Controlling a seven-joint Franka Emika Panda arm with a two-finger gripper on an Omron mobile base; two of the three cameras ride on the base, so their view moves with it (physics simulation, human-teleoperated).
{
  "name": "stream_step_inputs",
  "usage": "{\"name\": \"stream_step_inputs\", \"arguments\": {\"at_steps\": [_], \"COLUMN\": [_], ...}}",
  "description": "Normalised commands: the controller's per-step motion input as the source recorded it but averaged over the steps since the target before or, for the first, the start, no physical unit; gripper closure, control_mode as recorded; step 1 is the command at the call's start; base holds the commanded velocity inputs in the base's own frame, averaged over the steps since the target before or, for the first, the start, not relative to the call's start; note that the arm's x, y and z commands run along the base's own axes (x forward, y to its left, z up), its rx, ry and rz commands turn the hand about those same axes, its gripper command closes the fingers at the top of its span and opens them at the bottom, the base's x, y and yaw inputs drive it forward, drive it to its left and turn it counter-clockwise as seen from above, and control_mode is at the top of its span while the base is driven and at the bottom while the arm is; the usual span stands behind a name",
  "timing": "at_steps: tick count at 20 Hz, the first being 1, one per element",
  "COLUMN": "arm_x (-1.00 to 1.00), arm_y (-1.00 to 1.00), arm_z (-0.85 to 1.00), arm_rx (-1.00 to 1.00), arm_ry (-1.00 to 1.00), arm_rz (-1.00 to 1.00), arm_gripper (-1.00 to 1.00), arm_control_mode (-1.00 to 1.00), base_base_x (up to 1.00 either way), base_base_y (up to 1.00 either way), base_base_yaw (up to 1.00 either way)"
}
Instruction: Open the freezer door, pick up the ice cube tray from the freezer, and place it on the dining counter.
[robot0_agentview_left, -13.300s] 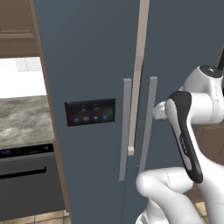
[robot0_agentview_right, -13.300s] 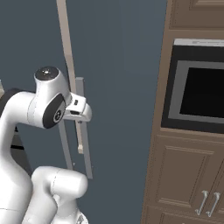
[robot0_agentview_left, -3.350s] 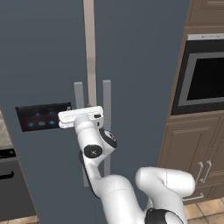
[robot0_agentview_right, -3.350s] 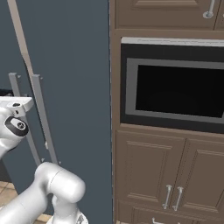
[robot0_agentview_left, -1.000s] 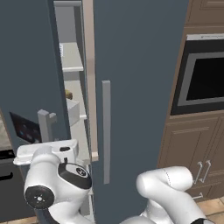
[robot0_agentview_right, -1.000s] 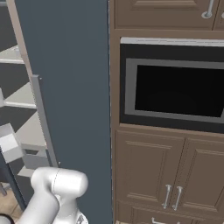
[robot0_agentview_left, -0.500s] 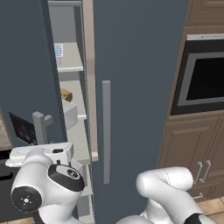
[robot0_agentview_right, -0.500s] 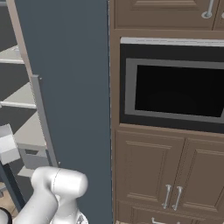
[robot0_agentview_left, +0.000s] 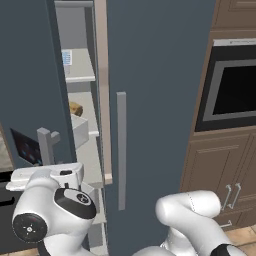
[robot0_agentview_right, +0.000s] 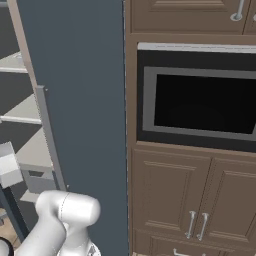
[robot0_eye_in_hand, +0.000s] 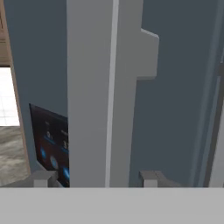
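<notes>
Two tall slate-blue fridge doors: one with a dark display panel (robot0_agentview_left: 25, 75) at nine o'clock, one plain (robot0_agentview_left: 155, 100). Two grey vertical bar handles (robot0_agentview_left: 121, 150), one black built-in oven (robot0_agentview_right: 200, 102). One pale blue-white gridded ice cube tray (robot0_agentview_left: 66, 57) and one brown lumpy food item (robot0_agentview_left: 76, 108) lie inside.

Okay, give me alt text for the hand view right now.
A grey vertical handle on the slate-blue freezer door runs up the frame, standing between the open gripper fingertips. The door's dark display panel with blue lights sits lower left.
</notes>
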Motion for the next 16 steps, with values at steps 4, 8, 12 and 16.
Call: {"name": "stream_step_inputs", "arguments": {"at_steps": [4,8,12,16], "arm_x": [0.0,0.0,-0.31,-0.65], "arm_y": [0.0,0.0,-0.2,-0.41], "arm_z": [0.0,0.0,0.02,0.35], "arm_rx": [0.0,0.0,0.0,0.0], "arm_ry": [0.0,0.0,0.0,-0.01], "arm_rz": [0.0,0.0,0.0,0.03], "arm_gripper": [-1.0,-1.0,-1.0,-1.0], "arm_control_mode": [-1.0,-1.0,-1.0,-1.0], "base_base_x": [0.0,0.0,0.0,0.0], "base_base_y": [0.0,0.0,0.0,0.0], "base_base_yaw": [0.0,0.0,0.0,0.0]}}
